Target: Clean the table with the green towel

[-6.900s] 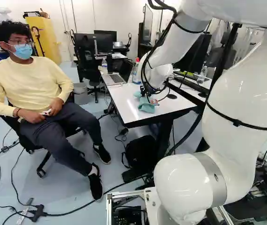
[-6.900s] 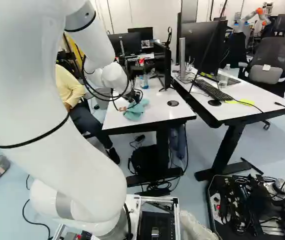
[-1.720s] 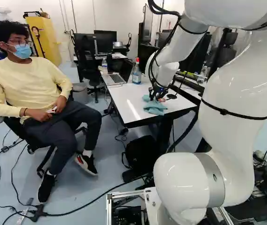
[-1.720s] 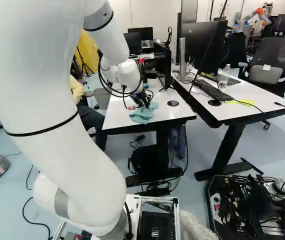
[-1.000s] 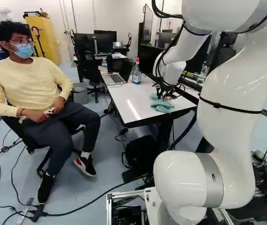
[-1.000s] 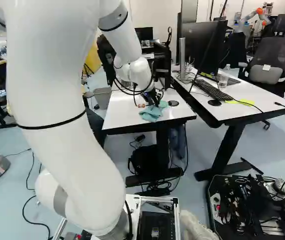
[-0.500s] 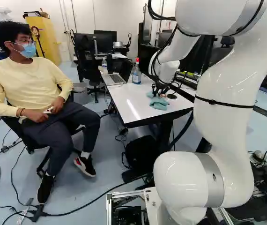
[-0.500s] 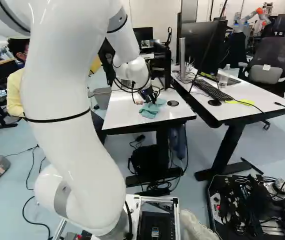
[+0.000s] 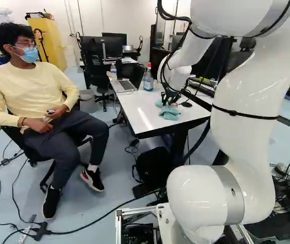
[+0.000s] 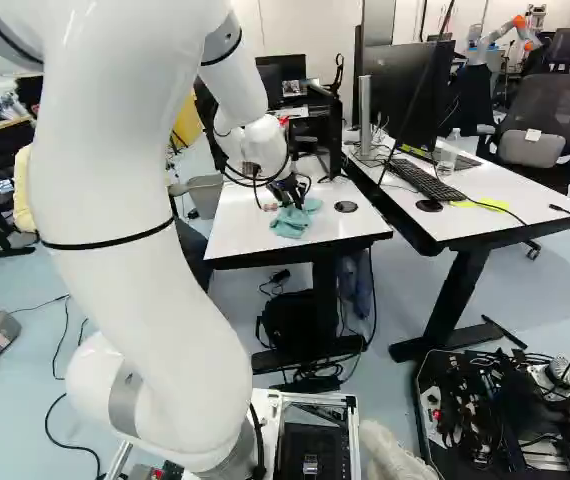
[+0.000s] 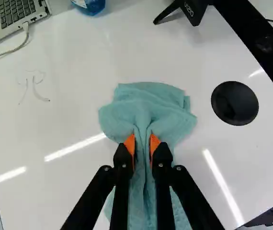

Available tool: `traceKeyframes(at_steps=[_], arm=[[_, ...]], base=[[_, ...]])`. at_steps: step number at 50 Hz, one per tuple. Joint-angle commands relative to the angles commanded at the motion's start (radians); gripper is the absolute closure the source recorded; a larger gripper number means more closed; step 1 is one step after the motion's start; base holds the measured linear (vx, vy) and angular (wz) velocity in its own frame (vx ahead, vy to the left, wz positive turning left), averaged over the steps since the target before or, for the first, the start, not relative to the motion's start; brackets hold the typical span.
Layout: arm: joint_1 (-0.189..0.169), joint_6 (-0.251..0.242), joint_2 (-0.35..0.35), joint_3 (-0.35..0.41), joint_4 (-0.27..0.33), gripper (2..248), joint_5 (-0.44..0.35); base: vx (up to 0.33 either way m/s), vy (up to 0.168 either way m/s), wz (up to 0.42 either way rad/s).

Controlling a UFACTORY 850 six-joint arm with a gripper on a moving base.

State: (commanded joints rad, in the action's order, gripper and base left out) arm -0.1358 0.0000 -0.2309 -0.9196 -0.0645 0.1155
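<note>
From where I stand, going left to right in the left base view, an open laptop sits first on the white worktop. Next is a bottle with blue stuff in it and a red top. The wrist view shows thin, squiggly marks on the laptop's side of the towel.

Then comes the towel, lying on the worktop near its close end. It is blue-green, soft and all crumpled. The robot's hand is pinching it tight in the middle, with orange pads squeezing from both sides. The pinch makes a tall wrinkle with lines running along it. Ahead of the hand, the towel puffs out in floppy folds with bent-over edges, and more of it spreads under the fingers. Last is a round black cap, near the towel but not touching.
</note>
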Motion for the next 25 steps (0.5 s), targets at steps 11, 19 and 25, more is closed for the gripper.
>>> traceKeyframes(at_steps=[11,19,25], arm=[[0.010,0.000,0.039,0.017,0.000,194,0.000],[0.026,0.000,0.088,0.051,0.000,194,0.000],[0.041,0.000,0.129,0.081,0.000,194,0.000]], base=[[0.000,0.000,0.000],[0.000,0.000,0.000],[0.000,0.000,0.000]])
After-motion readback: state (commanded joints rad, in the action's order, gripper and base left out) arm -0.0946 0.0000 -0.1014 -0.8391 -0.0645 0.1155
